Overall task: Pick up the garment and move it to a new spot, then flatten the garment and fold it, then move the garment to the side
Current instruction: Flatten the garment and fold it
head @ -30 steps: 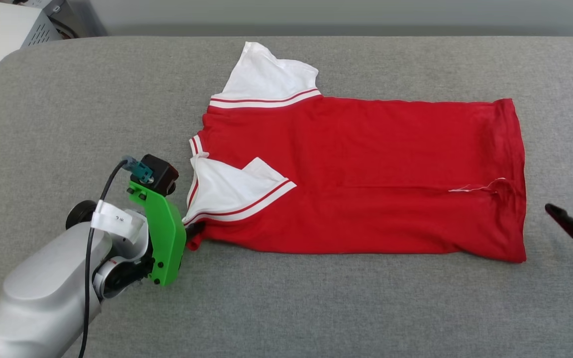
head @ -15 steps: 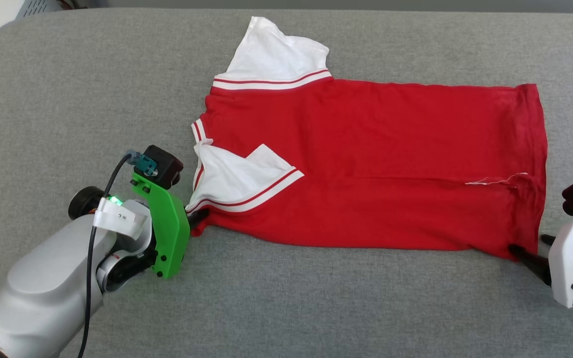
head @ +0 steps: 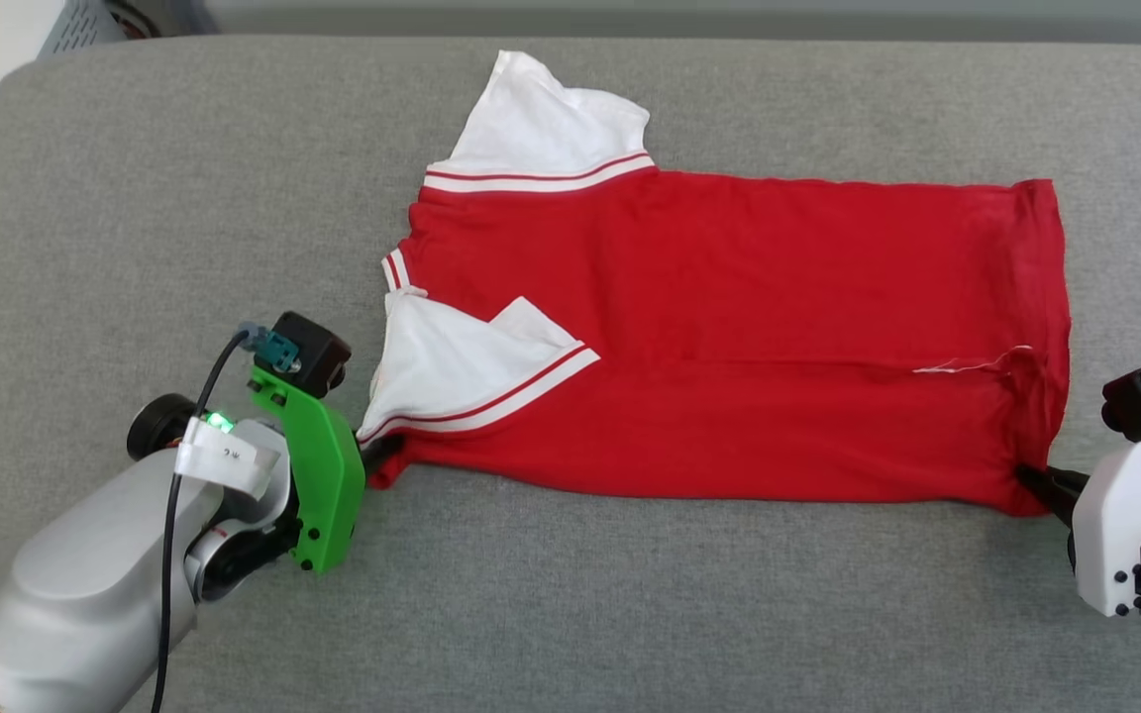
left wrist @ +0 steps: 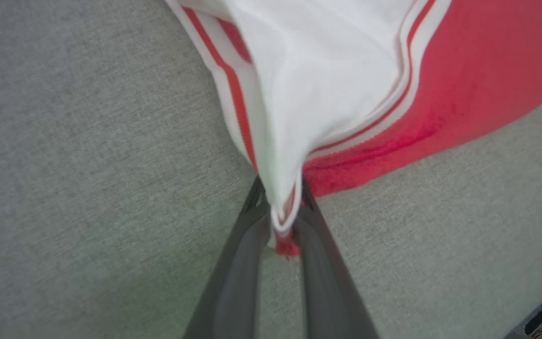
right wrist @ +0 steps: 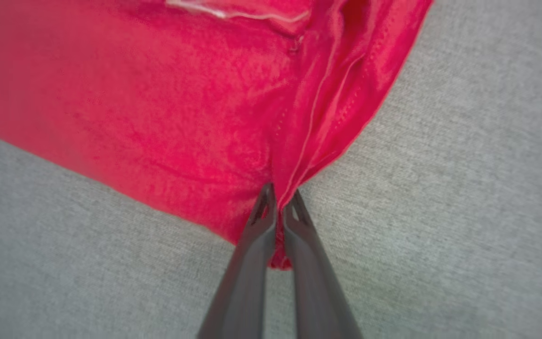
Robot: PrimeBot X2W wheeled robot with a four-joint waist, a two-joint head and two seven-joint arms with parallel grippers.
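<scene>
The garment [head: 729,337] lies flat across the middle of the grey padded surface [head: 570,614], with its collar toward the left edge and its hem toward the right. The left gripper [left wrist: 281,212] is clamped on the near corner by the folded white sleeve. The right gripper [right wrist: 278,202] is pinched tight on the near hem corner.

1. The worktop [head: 570,614] is covered in grey woven fabric, with a rounded corner at the far left.
2. On it lies the garment [head: 749,327], red with white sleeves (one sleeve folded over the body), spread mostly flat, hem to the right.
</scene>
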